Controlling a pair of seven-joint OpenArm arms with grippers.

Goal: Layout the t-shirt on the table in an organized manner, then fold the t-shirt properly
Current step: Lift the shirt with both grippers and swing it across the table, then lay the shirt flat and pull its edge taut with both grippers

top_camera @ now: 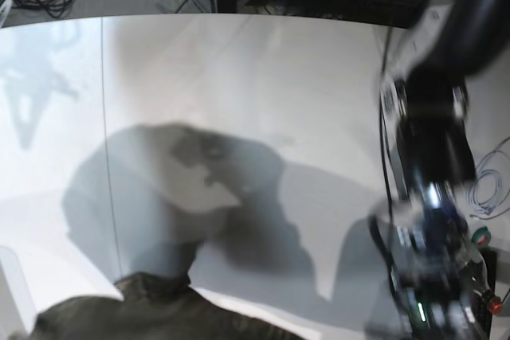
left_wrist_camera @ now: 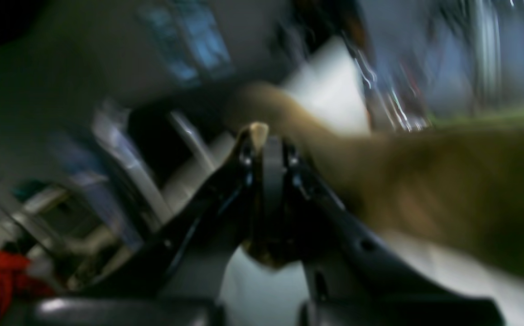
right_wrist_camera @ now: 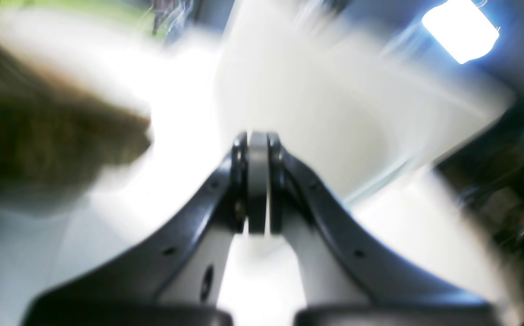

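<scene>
The t-shirt (top_camera: 151, 312), the only one, shows in the base view at the white tabletop's (top_camera: 263, 93) near edge. Only the left wrist view shows the left fingers (left_wrist_camera: 266, 149) clamped on its cloth. Right fingers (right_wrist_camera: 257, 149) are pressed together, holding nothing.
</scene>
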